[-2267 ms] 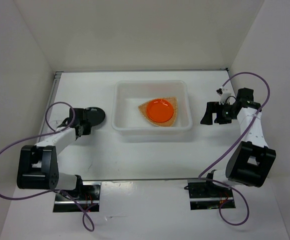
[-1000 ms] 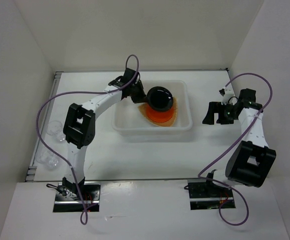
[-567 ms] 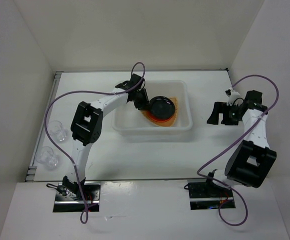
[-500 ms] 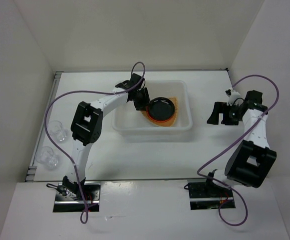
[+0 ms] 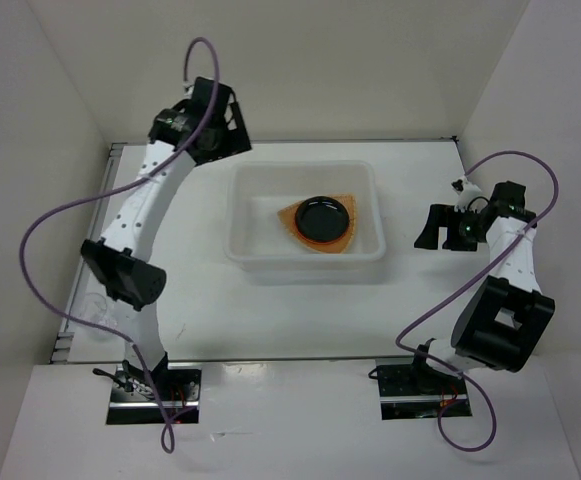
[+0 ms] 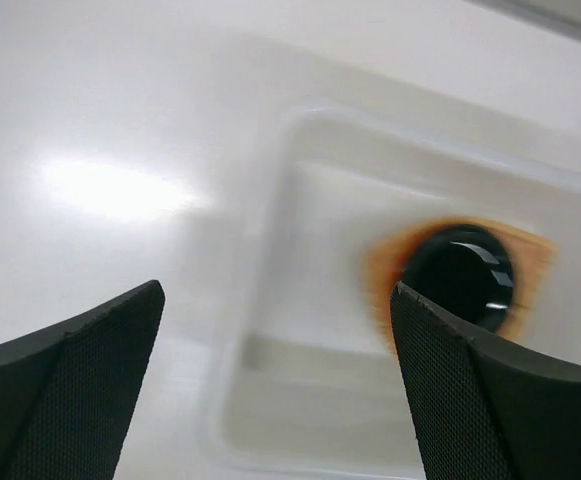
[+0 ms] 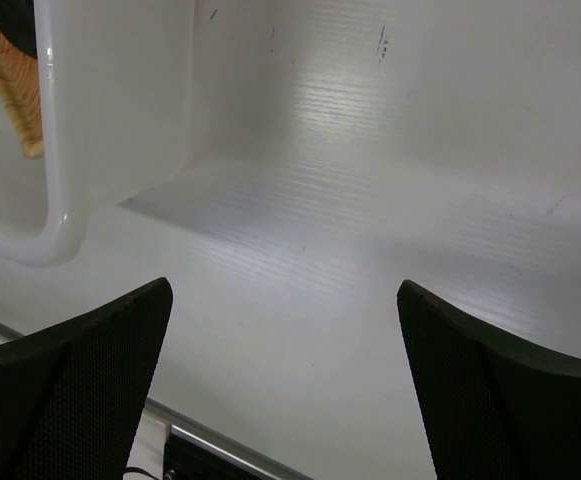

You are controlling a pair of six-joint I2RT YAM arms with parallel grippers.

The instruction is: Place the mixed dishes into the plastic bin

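Gleaming black plate (image 5: 322, 215) atop orange plate (image 5: 318, 244) in white bin (image 5: 236, 210), left claw (image 6: 275, 330), right claw (image 7: 282, 300) gaping.

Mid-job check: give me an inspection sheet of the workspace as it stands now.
Surface: white table, glare patch in the left wrist view.
Job's things: bin mid-table; inside it, black plate on orange plate on woven dish; cups not made out.
Clutter: nothing seen.
Grippers: left gripper raised beyond the bin's far-left corner, jaws open, empty; right gripper low beside the bin's right side, jaws open, empty.
Cables: purple left cable and right cable, neither across the bin.
Surroundings: white walls on three sides.
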